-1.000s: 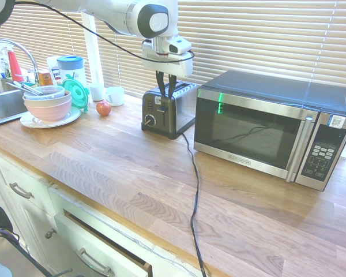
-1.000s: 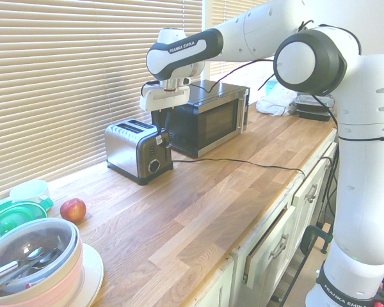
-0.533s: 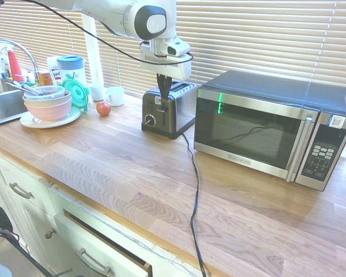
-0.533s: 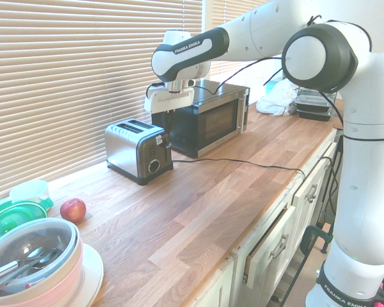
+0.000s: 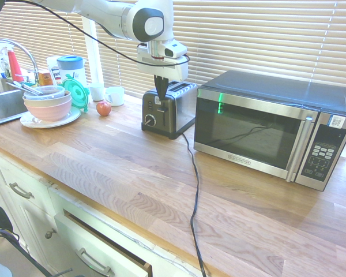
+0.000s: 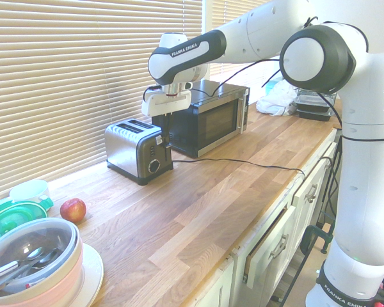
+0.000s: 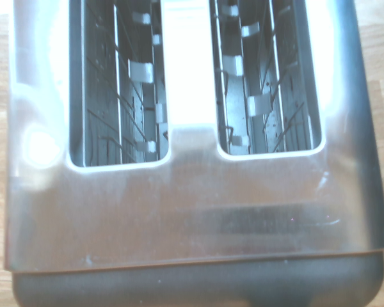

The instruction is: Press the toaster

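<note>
Kitchen bench under blinds: toaster [image 5: 168,108] sat beside the microwave [image 5: 271,128]. Gripper [image 5: 159,96], jaws closed and empty, hung above its lever end; off-line descent might miss or tip it.

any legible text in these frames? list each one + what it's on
"FRANKA EMIKA" on the robot arm's forearm.
"FRANKA EMIKA" again on the arm's base ring.
Toaster: white sticker on its black end, print too small to read.
Microwave: brand strip under the door, keypad and corner sticker all too small or blurred.
Wrist view: no text on the toaster top.
</note>
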Controlling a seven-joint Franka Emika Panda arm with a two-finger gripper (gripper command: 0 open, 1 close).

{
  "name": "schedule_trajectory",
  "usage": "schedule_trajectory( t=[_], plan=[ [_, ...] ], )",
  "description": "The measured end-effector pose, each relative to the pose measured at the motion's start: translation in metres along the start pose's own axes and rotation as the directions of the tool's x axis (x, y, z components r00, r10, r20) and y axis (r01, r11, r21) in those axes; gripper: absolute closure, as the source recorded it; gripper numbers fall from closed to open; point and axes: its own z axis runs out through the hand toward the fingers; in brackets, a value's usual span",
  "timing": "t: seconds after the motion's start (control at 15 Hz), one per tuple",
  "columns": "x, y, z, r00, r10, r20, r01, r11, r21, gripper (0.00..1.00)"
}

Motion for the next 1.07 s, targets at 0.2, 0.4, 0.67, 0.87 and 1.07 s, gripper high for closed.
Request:
schedule_trajectory(
  t=[0.2,0.4,0.67,0.87,1.07],
  plan=[
    [0.0,-0.003,0.007,1.0,-0.003,0.019,0.003,1.0,-0.018,1.0],
    [0.003,-0.007,0.009,0.999,-0.005,0.036,0.006,0.999,-0.034,1.0],
    [0.009,-0.013,0.012,0.999,-0.001,0.054,0.004,0.999,-0.054,1.0],
    [0.013,-0.016,0.027,0.998,0.005,0.065,-0.001,0.998,-0.068,1.0],
    [0.021,-0.015,0.06,0.997,0.015,0.082,-0.007,0.996,-0.094,1.0]
  ],
)
